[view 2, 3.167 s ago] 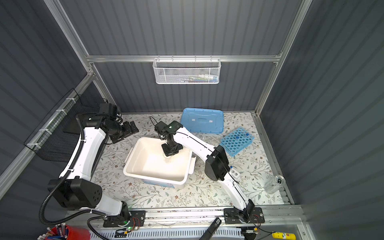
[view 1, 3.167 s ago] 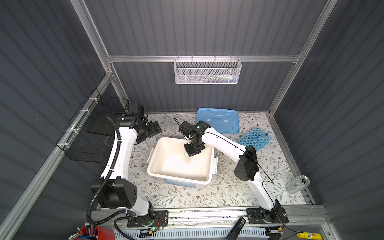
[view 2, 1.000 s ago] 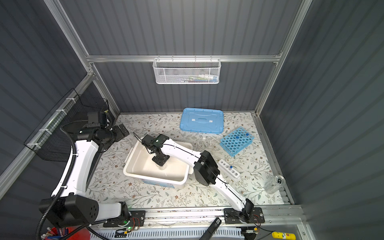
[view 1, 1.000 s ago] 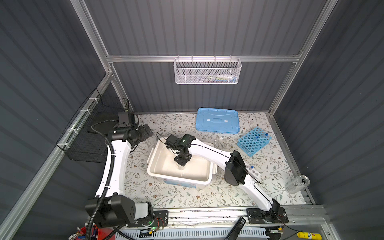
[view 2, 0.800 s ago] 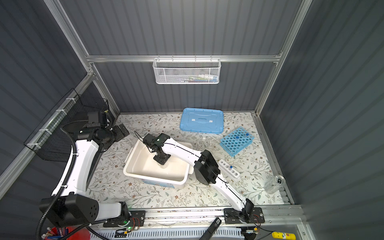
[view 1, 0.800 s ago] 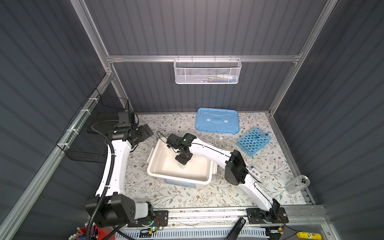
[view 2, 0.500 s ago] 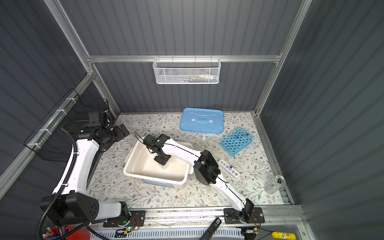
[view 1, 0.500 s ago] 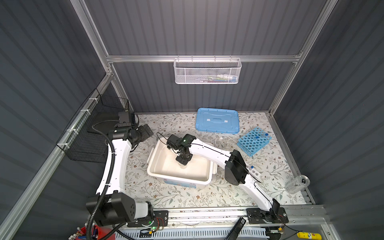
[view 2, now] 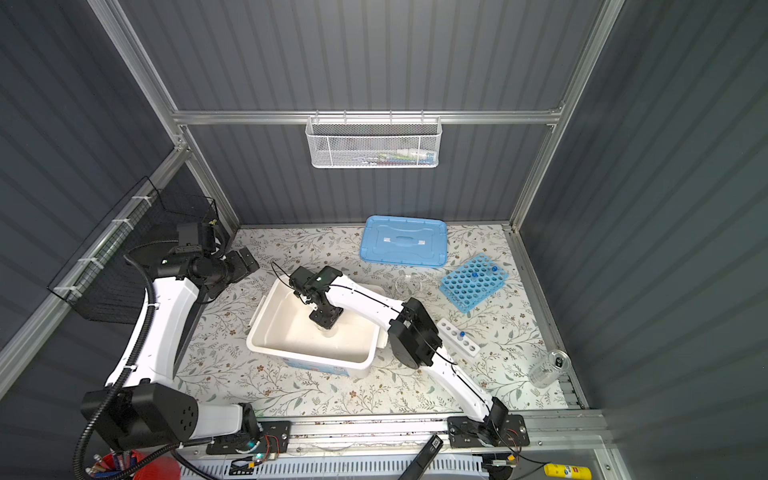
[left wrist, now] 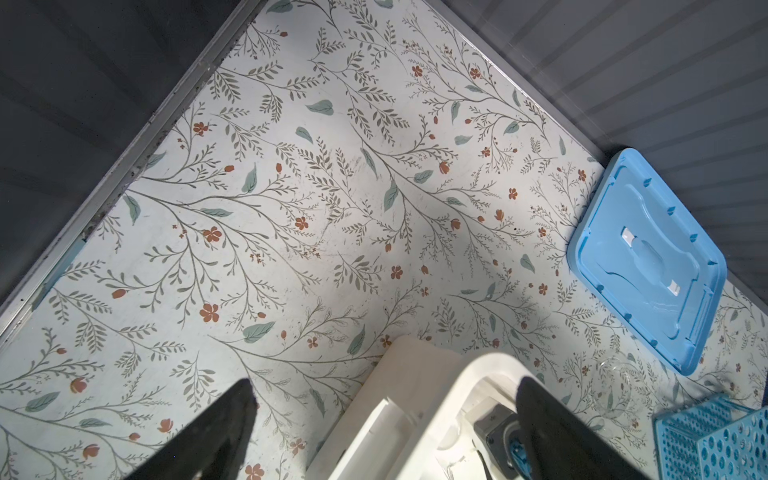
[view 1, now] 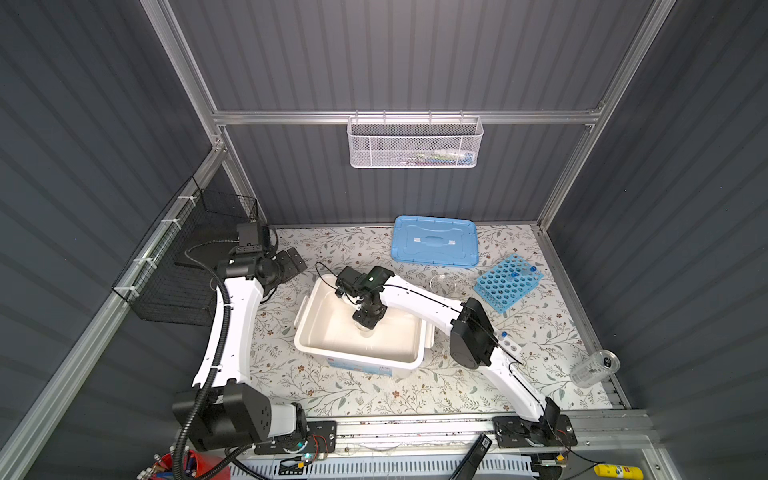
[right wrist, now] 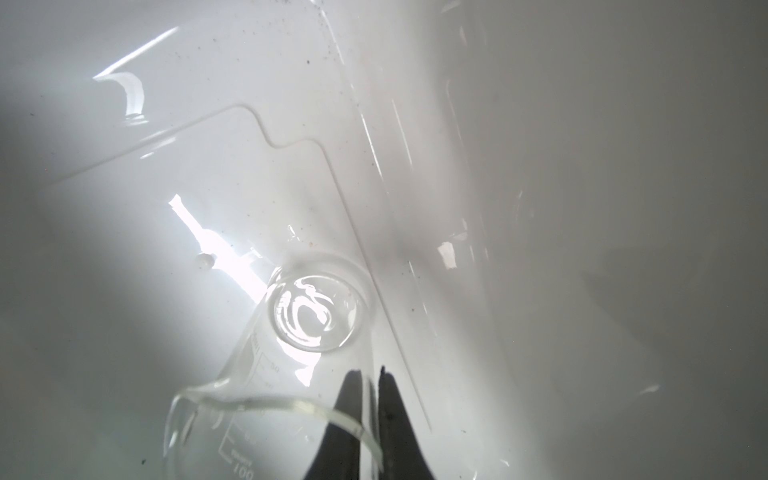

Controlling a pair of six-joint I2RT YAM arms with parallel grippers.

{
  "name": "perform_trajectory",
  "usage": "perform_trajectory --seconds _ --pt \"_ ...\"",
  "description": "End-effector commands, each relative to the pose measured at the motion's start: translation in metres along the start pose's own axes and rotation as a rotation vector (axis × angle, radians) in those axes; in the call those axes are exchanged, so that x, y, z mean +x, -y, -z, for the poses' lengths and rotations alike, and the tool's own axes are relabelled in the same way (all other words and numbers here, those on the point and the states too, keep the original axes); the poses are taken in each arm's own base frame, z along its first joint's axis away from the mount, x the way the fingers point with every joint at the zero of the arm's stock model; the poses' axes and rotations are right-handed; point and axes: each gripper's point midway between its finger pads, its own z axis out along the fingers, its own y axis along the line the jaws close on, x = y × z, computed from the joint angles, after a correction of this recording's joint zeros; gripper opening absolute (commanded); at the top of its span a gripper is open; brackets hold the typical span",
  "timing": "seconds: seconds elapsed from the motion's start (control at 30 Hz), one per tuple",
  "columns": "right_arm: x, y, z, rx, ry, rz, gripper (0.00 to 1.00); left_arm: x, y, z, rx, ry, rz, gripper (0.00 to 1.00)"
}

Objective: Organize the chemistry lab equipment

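Observation:
A small clear glass beaker (right wrist: pixel 316 316) stands tilted inside the white bin (view 1: pixel 302 328), low over its floor. My right gripper (right wrist: pixel 370 374) is shut on the beaker's wall, one finger inside the rim and one outside. In both top views that gripper (view 1: pixel 365 322) (view 2: pixel 326 320) reaches down into the bin's middle. My left gripper (left wrist: pixel 384 384) hangs open and empty over the floral mat, past the bin's back left corner (view 1: pixel 293 264). The blue rack (view 1: pixel 508 280) holds two blue-capped tubes. A small white rack (view 2: pixel 459 336) holds one.
The light-blue lid (view 1: pixel 434 241) lies at the back. A clear glass dish (view 1: pixel 442 282) sits between lid and blue rack. Another clear beaker (view 1: pixel 592 368) stands at the front right edge. A black wire basket (view 1: pixel 183 266) hangs on the left wall.
Since the oldest frames my right gripper has moved from the bin's back right to its middle and lower. The left arm has drawn back to the left. Over the last second almost nothing moved.

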Motion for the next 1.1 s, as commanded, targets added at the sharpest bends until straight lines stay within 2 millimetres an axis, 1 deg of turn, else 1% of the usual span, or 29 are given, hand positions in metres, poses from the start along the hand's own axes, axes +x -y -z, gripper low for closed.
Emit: perform_trajectory --seconds 0.0,0.1,0.27,0.4,0.5,0.53,0.57,0.77,0.97,1.07 --pt "0.011 -0.006 -0.009 -0.029 -0.041 0.008 0.11 0.001 -0.001 -0.005 0.001 -0.014 -0.012 0.98" --pt "0.009 -0.004 -0.007 -0.018 -0.031 0.006 0.15 0.001 -0.001 -0.007 0.002 -0.019 -0.011 0.98" --pt "0.003 0.003 0.001 0.009 -0.007 0.011 0.28 0.000 -0.001 -0.008 0.005 -0.017 -0.008 0.98" --pt "-0.002 0.005 0.006 0.014 0.018 0.011 0.33 0.000 0.000 -0.007 0.006 -0.016 -0.007 0.98" --pt "-0.004 0.006 0.008 0.018 0.024 0.013 0.35 0.000 0.000 -0.008 0.007 -0.017 -0.010 0.98" --pt "-0.004 0.007 0.009 0.019 0.026 0.011 0.36 0.008 -0.004 -0.013 -0.004 -0.041 -0.009 0.98" --pt "-0.005 0.008 0.012 0.022 0.032 0.008 0.37 0.011 -0.006 -0.015 -0.007 -0.049 -0.008 0.98" --pt "-0.010 0.018 0.026 0.044 0.066 -0.010 0.41 0.012 -0.005 -0.017 0.001 -0.051 -0.005 0.98" --pt "-0.017 0.028 0.047 0.058 0.110 -0.023 0.44 0.013 -0.005 -0.016 0.003 -0.051 -0.003 0.98" --pt "-0.018 0.029 0.052 0.057 0.121 -0.026 0.44 0.013 -0.005 -0.017 0.004 -0.052 -0.003 0.98"
